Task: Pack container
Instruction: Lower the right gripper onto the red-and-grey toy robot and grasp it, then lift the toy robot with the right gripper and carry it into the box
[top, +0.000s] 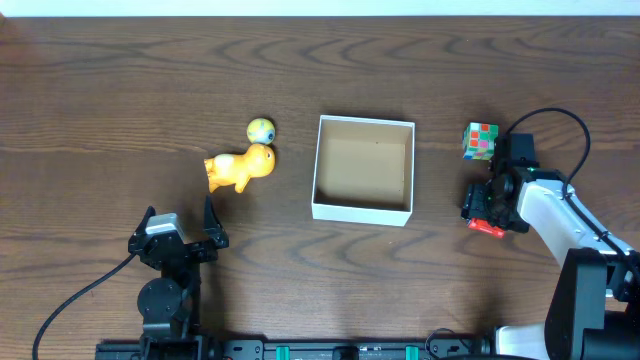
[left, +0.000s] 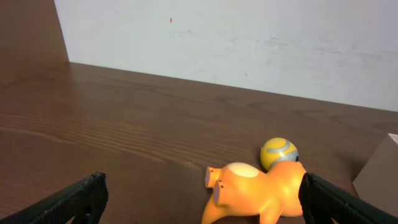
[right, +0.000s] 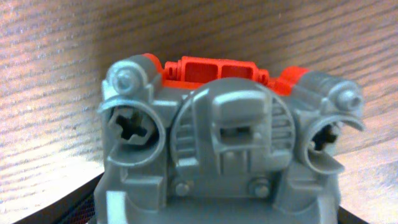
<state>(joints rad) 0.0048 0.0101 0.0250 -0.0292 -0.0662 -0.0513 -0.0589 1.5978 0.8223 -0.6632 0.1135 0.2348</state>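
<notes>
Left claw (top: 181, 218): fingers wide apart, nothing between them, held well up over the table (top: 100, 80). In my left wrist view the orange toy animal (left: 255, 193) lies ahead and to the right of that claw's centre, framed between the two fingertips but beyond them, not touching. In the overhead view it's ahead and slightly right of the claw. The small yellow-and-blue ball (top: 260, 129) is just past the toy's head, right beside it; I can't tell whether they touch. The container (top: 363, 212) is ahead and well to the right of the left claw, clear of the toy, and roughly between the two claws. It stands flat, open top up, with white walls and a brown floor. The colour cube (top: 480, 141) sits just ahead of the right claw, off the container's right side. Right claw (top: 487, 205): it's down on the grey-and-red toy (right: 224, 143), which fills my right wrist view with dark fingers at both lower corners. A red bit pokes out under the claw in the overhead view. I can't tell whether it's clamped or just straddling the toy.
</notes>
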